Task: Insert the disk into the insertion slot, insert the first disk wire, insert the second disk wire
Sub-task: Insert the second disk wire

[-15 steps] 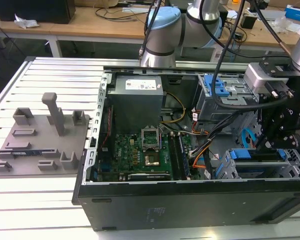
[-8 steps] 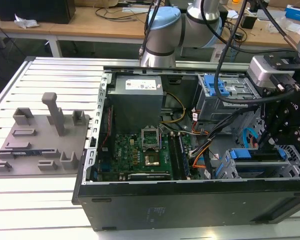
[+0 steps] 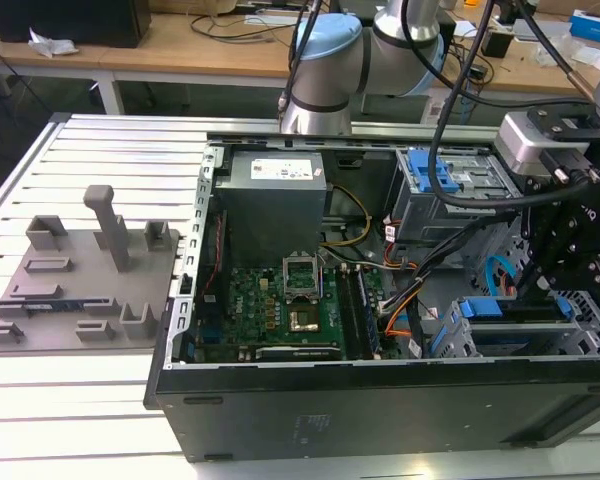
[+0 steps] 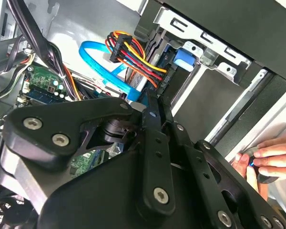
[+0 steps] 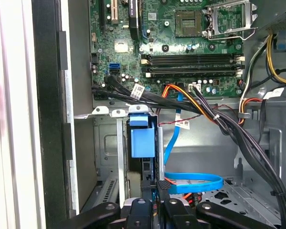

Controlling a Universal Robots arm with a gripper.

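The claw (image 4: 152,102) was pinched nearly shut, holding nothing I could make out. The wire bundle's black connector (image 4: 115,51) sat just past its tips, with the disk (image 5: 143,138) already in the insertion slot (image 5: 109,143).

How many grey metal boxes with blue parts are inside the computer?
2. The taller bay sits farther back on the exterior view's right; the insertion slot sits nearer, beneath the arm. The arm may hide others.

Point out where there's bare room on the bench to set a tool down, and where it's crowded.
Free: the ribbed white aluminium bench top in front of the grey plastic fixture plate, and behind it. Crowded: inside the open black computer case, with cables beside the black gripper.
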